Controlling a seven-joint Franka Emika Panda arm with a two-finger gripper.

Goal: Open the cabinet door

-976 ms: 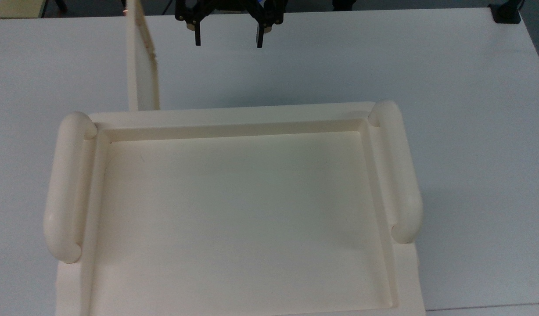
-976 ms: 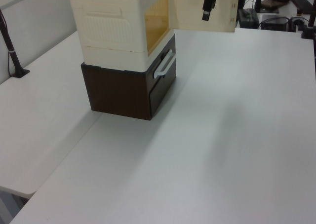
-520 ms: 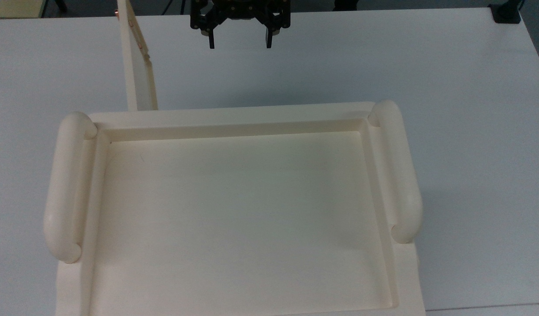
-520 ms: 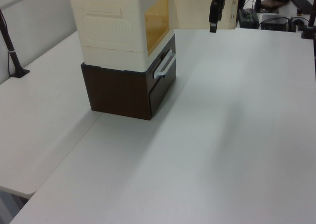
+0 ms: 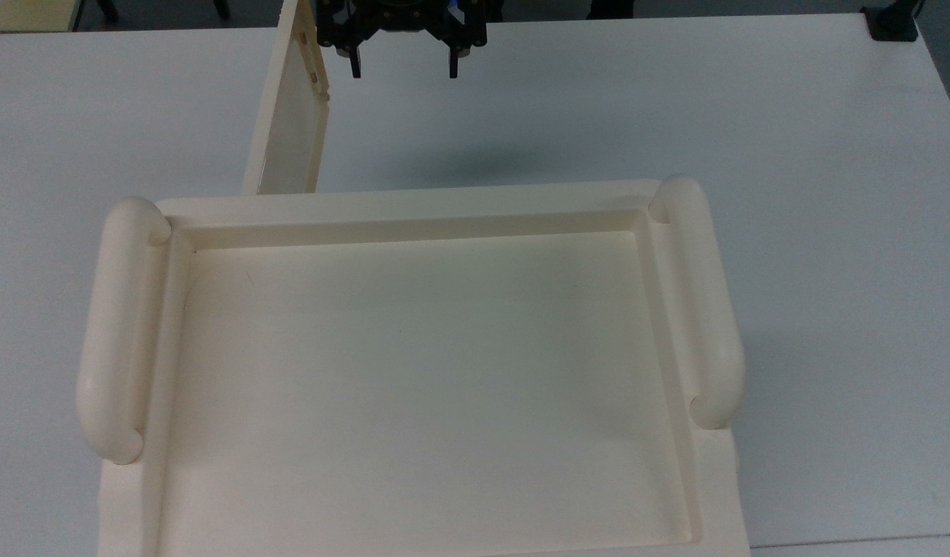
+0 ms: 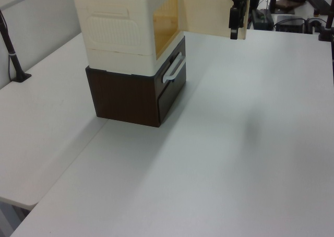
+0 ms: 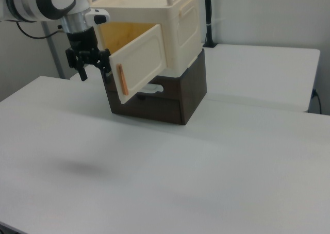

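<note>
At the top view's upper centre, the claw (image 5: pixel 404 68) hangs above the worktop (image 5: pixel 676 116), fingers wide, holding nothing. The cabinet door (image 5: pixel 289 116) stands open just beside it.

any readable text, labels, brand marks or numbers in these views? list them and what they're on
None that can be read.
The cream cabinet, its open door, the dark drawer unit below it and the white table bear no print.
The arm and gripper show no legible marking.
</note>
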